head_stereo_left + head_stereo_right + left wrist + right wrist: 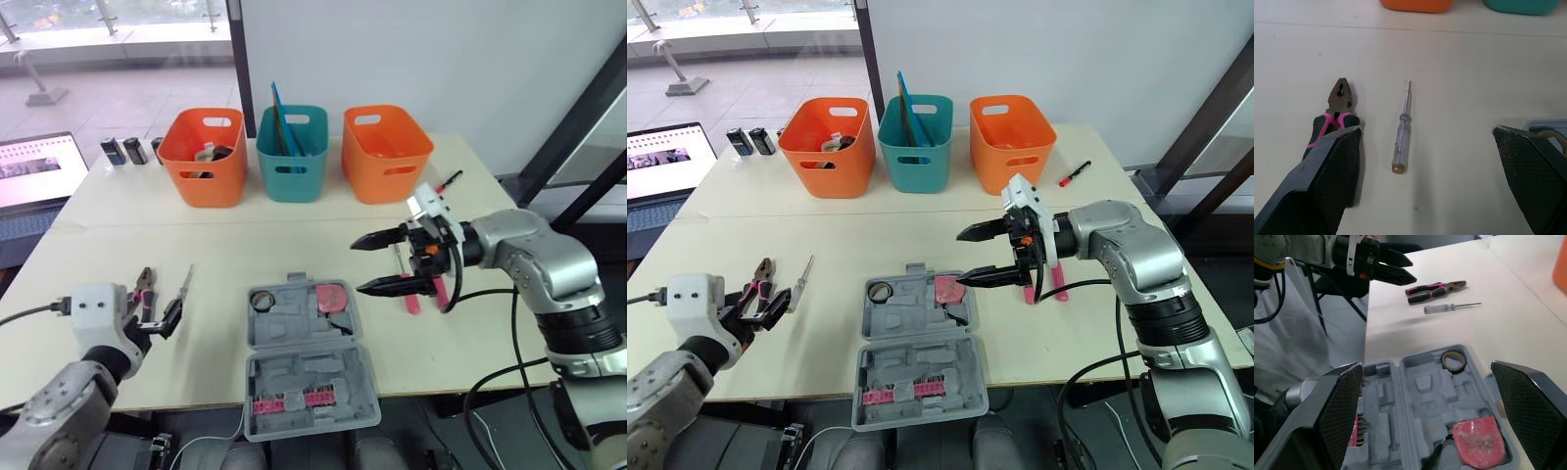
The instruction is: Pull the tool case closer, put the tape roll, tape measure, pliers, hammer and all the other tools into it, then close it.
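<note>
A grey moulded-plastic tool case (pixel 294 328) lies open at the front edge of the smooth cream surface (pixel 225 235). A dark ring-shaped tape roll (pixel 262 300) and a pink tape measure (pixel 331 296) sit in its recessed tray. The right tool (pixel 357 266) hovers beside the tray, its textured black fingers spread. The left tool (pixel 1425 131) is also spread wide, near the black-and-pink-handled pliers (pixel 1436 289) and a clear-handled screwdriver (pixel 1402 134), which lie side by side. Behind stand three plastic baskets — orange (pixel 204 157), teal (pixel 292 157), orange (pixel 387 152).

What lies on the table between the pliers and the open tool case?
A clear-handled screwdriver, close beside the pliers; the rest is bare table. The left eye view shows it.
</note>
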`<state>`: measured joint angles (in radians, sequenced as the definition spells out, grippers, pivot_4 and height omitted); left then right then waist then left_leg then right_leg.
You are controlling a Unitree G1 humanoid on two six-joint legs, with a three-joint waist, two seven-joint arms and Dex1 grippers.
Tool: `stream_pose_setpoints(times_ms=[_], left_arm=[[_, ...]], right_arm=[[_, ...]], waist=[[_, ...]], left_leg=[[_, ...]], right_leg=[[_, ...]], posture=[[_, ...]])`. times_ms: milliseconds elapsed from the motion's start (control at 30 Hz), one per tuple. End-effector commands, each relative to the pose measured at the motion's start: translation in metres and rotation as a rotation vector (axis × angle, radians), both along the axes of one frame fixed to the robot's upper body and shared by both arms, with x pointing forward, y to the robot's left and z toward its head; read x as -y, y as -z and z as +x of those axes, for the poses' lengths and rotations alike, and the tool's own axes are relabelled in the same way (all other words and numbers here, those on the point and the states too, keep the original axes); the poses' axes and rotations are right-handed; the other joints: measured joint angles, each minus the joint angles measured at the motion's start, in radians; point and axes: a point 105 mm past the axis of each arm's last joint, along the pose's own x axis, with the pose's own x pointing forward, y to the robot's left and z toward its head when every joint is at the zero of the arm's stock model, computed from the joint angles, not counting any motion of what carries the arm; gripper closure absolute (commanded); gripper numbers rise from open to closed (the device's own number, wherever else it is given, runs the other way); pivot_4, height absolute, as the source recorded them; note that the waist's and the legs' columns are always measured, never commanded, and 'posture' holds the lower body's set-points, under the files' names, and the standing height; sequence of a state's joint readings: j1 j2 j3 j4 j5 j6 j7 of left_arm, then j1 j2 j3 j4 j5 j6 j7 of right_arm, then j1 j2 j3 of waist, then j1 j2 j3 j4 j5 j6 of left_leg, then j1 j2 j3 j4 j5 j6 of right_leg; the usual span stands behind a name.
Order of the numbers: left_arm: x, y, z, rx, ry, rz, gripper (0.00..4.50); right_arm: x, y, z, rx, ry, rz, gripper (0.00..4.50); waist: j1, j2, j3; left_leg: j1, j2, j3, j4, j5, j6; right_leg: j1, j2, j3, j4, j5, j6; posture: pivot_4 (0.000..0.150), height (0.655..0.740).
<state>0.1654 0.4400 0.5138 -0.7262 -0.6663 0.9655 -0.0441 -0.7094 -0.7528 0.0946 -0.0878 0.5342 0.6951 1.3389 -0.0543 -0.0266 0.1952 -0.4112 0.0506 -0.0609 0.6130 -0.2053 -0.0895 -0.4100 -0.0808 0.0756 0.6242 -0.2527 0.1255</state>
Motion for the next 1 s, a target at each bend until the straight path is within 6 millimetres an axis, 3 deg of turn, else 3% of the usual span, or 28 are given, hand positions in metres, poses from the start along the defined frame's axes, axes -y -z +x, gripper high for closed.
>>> stream_pose_setpoints(times_ms=[33, 300, 467, 667, 900, 1000], left_arm=[[0.004, -0.006, 0.004, 0.010, 0.055, 0.019, 0.00], [0.008, -0.007, 0.012, 0.007, 0.123, 0.018, 0.00], [0.029, -0.017, 0.017, 0.038, 0.214, 0.050, 0.00], [-0.018, -0.012, 0.018, 0.023, 0.013, 0.079, 0.00], [-0.077, 0.009, -0.004, -0.019, -0.136, 0.096, 0.00], [-0.093, 0.011, -0.013, -0.022, -0.151, 0.072, 0.00]], right_arm=[[0.001, -0.011, -0.006, 0.043, 0.000, 0.018, 0.07], [0.008, -0.003, -0.004, 0.048, 0.047, 0.014, 0.07], [0.018, 0.006, -0.002, 0.041, 0.090, -0.019, 0.07], [0.009, 0.006, -0.009, 0.032, 0.060, -0.005, 0.07], [-0.036, -0.006, -0.009, 0.059, -0.012, 0.025, 0.07], [-0.050, -0.004, -0.007, 0.065, -0.011, 0.005, 0.07]], waist=[[0.001, 0.000, 0.000], [0.009, 0.000, 0.000], [0.013, 0.000, 0.000], [0.001, 0.000, 0.000], [-0.010, -0.001, 0.000], [-0.014, -0.001, 0.000]], left_leg=[[0.000, 0.000, 0.000, 0.000, 0.000, 0.000], [0.000, 0.000, 0.000, 0.000, 0.000, 0.000], [0.000, 0.000, 0.000, 0.000, 0.000, 0.000], [0.000, 0.000, 0.000, 0.000, 0.000, 0.000], [0.000, 0.000, -0.001, 0.000, 0.000, 0.000], [0.000, 0.000, 0.000, -0.001, 0.000, 0.000]], right_leg=[[0.000, 0.000, 0.000, 0.000, 0.000, 0.000], [0.000, 0.000, 0.000, 0.000, 0.000, 0.000], [0.000, 0.000, 0.000, 0.000, 0.000, 0.000], [0.000, 0.000, 0.000, 0.000, 0.000, 0.000], [-0.002, 0.001, 0.000, 0.003, 0.000, 0.000], [-0.002, 0.000, 0.000, 0.002, 0.000, 0.000]], posture=[[0.150, 0.7344], [0.150, 0.7344], [0.150, 0.7344], [0.150, 0.7344], [0.150, 0.7344], [0.150, 0.7344]])
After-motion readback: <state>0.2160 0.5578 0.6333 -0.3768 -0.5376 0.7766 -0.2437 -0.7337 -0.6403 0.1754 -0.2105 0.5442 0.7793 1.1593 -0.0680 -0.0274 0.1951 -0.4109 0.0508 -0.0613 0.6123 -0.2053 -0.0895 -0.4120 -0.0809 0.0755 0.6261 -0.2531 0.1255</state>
